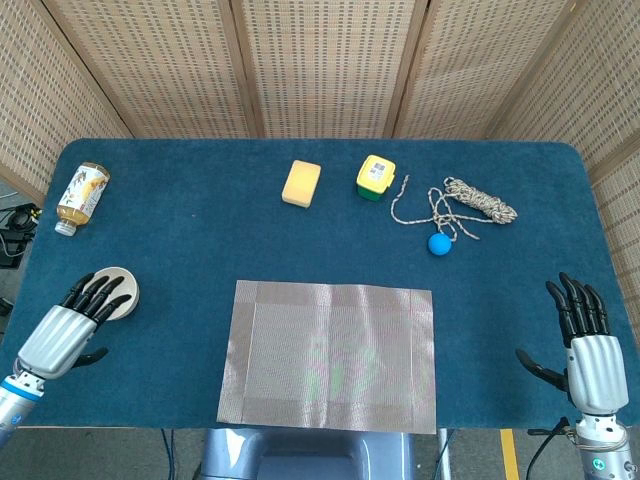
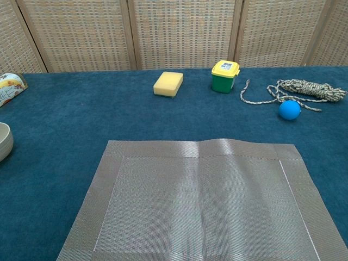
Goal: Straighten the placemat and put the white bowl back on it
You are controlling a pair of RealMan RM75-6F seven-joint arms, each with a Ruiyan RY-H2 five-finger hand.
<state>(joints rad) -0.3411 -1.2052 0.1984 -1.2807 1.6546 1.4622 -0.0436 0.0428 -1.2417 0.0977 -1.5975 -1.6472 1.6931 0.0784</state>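
Tabletop; left hand (image 1: 72, 322) over white bowl (image 1: 121, 284)

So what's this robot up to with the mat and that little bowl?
It's tidying a place setting. The grey placemat lies flat and square near the table's front edge. The left hand reaches over the white bowl at the table's left side, fingers above its rim, not gripping it yet. The right hand waits open at the right edge, holding nothing. The bowl is not yet on the mat.
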